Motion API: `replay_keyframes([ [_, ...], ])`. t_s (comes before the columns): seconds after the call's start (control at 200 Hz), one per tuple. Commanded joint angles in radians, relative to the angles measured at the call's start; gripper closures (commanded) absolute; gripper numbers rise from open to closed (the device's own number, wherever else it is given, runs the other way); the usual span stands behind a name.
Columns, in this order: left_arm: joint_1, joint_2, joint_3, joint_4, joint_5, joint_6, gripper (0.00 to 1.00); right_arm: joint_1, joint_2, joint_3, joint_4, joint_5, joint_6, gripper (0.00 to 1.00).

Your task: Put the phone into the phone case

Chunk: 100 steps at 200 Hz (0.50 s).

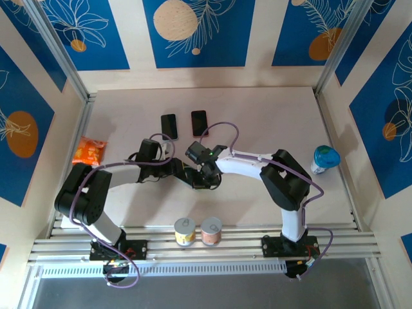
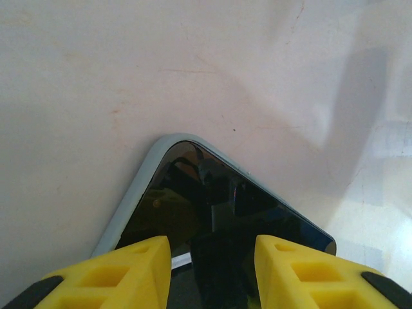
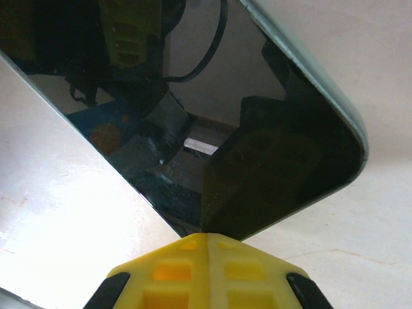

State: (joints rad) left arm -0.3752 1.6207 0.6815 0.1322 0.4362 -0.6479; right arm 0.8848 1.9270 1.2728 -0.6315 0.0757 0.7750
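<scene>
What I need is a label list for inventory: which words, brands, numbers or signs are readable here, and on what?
No text can be read anywhere.
orange snack packet: print too small and blurred.
yellow can and pink can: lid markings too small.
blue-capped bottle: label too small.
phone: dark screen, no writing visible.

a lab test booth: aluminium rails (image 1: 225, 250), blue patterned wall panels (image 1: 219, 38).
</scene>
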Motion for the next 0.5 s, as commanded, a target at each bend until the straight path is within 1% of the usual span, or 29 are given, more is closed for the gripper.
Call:
replay_keyframes([
  [0.0, -0.002, 0.066, -0.025, -0.097, -0.006, -0.008, 0.59, 0.050, 0.216, -0.085, 0.064, 0.046, -0.003, 1.00],
  [0.265, 0.002, 0.106, -0.023, -0.047, 0.024, -0.050, 0.59, 0.057, 0.241, -0.130, 0.090, 0.009, 0.020, 1.00],
  [0.495, 0.002, 0.113, -0.007, -0.066, 0.025, -0.049, 0.59, 0.062, 0.313, -0.117, 0.093, -0.046, 0.012, 1.00],
])
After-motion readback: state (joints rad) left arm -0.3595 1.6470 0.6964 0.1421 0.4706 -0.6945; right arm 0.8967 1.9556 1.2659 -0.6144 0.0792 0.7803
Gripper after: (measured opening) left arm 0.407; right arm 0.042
